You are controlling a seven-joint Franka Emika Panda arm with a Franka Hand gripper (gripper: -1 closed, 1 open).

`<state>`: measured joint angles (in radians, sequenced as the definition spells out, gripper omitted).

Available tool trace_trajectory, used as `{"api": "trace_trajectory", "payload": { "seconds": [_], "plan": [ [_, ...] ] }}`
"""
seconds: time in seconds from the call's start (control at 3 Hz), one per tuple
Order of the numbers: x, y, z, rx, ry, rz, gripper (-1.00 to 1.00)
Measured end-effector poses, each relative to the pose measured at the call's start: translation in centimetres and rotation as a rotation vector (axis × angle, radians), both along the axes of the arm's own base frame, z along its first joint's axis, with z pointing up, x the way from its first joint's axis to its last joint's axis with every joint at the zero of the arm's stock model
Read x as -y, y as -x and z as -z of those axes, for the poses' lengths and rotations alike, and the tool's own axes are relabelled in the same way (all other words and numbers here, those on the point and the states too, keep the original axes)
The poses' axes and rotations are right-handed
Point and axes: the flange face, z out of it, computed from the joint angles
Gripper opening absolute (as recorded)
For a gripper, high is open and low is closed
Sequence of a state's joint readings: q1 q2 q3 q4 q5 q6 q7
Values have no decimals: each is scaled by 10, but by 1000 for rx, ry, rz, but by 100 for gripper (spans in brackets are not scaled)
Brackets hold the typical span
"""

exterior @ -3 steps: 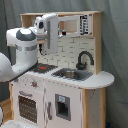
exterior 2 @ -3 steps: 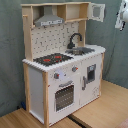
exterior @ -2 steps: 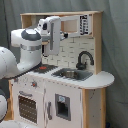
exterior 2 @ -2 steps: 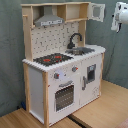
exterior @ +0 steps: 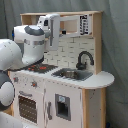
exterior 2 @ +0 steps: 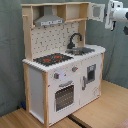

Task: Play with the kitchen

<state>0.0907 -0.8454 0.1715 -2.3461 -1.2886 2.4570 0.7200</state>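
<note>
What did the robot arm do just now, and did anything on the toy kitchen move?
The white robot arm swung a little toward the first exterior view's right, nearer the tall white and light-wood toy kitchen. It grabbed nothing. The black faucet, steel sink and oven door stayed put.

arm (exterior: 31,44) hides hood, gripper visible — base cropped

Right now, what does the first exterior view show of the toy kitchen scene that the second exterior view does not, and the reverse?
Only the first exterior view shows the robot arm in front of the kitchen's upper shelf, hiding the hood. Only the second exterior view shows the grey hood and the wooden floor. Both exterior views share the kitchen, its black faucet, sink, red-ringed hob and oven door.
</note>
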Motion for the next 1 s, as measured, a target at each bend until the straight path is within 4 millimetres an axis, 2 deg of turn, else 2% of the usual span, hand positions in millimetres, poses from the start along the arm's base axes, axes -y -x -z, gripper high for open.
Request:
{"api": "trace_trajectory", "payload": {
  "seconds": [1.0],
  "plan": [
    [-81, -47, -17, -17, 39, -150, -100]
  ]
}}
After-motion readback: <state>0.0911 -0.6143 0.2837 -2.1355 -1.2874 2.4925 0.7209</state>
